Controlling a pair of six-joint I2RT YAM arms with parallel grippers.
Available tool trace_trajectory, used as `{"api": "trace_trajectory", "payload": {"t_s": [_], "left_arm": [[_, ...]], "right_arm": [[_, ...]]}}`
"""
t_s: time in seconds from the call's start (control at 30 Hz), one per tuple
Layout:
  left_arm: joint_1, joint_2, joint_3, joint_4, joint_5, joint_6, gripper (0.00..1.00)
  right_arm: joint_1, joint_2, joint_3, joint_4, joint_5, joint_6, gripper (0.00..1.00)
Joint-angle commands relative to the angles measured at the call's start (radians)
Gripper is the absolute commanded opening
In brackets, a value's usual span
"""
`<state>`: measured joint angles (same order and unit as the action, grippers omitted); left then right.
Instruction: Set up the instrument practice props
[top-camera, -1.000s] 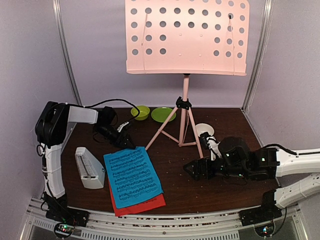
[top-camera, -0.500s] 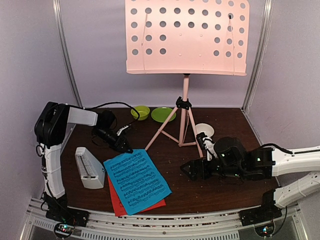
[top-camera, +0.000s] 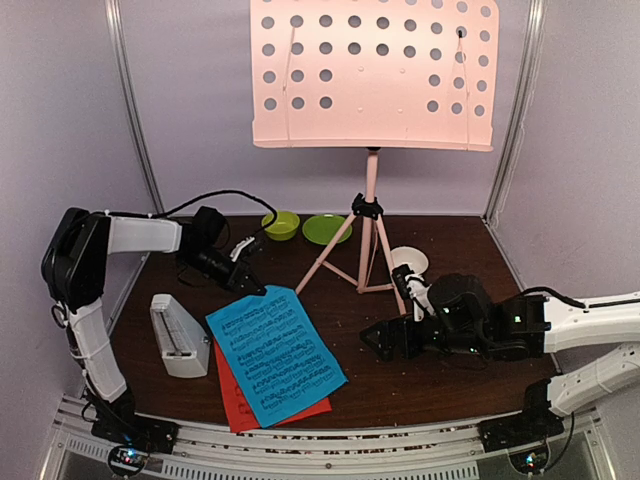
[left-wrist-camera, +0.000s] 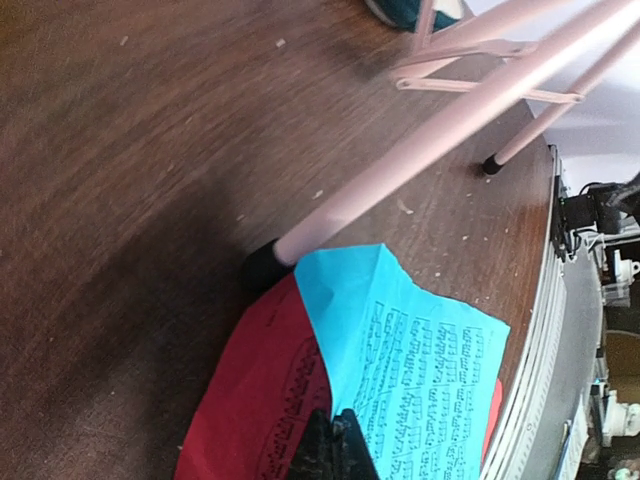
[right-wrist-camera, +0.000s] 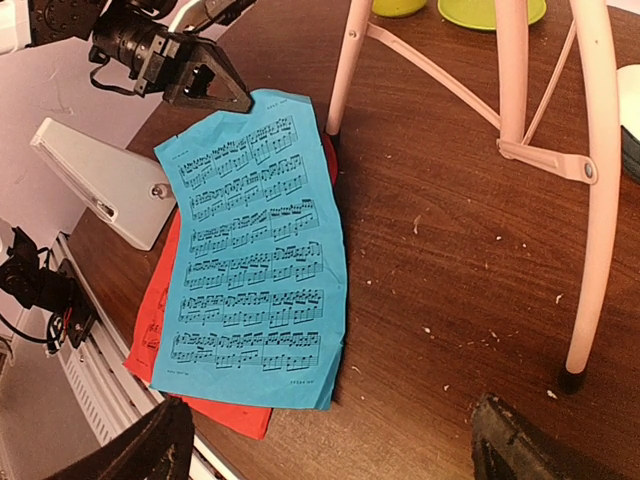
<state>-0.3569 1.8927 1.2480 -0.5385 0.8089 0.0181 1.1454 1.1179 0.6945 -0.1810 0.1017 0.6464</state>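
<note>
The blue sheet-music page (top-camera: 275, 350) lies askew on the red page (top-camera: 232, 395) at the front left of the table. My left gripper (top-camera: 245, 283) is shut on the blue page's far corner. In the left wrist view its fingertips (left-wrist-camera: 335, 440) pinch the blue page (left-wrist-camera: 420, 370), lifted off the red page (left-wrist-camera: 250, 390). The white metronome (top-camera: 178, 335) lies left of the pages. The pale pink music stand (top-camera: 372, 75) rises behind on tripod legs (left-wrist-camera: 440, 130). My right gripper (top-camera: 385, 340) hovers open right of the pages, its jaws (right-wrist-camera: 330, 440) wide apart above the bare table.
A green bowl (top-camera: 282, 224) and green plate (top-camera: 327, 229) sit at the back behind the stand's legs. A small white bowl (top-camera: 410, 260) is beside the right leg, close to my right arm. Crumbs dot the dark wooden table (top-camera: 450, 390).
My left gripper has shut on the blue page's far corner and its arm has moved up. The blue page has swung to the right on top of the red one. My right gripper edged left.
</note>
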Motion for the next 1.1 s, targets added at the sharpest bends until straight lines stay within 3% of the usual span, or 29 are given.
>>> {"api": "trace_trajectory", "payload": {"t_s": [0.0,0.3,0.67,1.07], "left_arm": [[-0.035,-0.108,-0.021,0.052,-0.031,0.036,0.0],[-0.125,-0.303,-0.053,0.014,-0.076,0.086,0.0],[-0.216,-0.423,-0.062,-0.013,-0.092,0.088,0.0],[-0.366,-0.544,-0.047,-0.034,-0.139,0.107,0.0]], "right_arm": [[0.006,-0.015,0.0,0.037,0.02,-0.026,0.97],[0.005,-0.059,-0.038,0.106,0.006,-0.054,0.96],[0.008,-0.034,-0.048,0.168,-0.04,-0.116,0.92],[0.015,-0.037,0.025,0.111,-0.12,-0.35,0.84]]}}
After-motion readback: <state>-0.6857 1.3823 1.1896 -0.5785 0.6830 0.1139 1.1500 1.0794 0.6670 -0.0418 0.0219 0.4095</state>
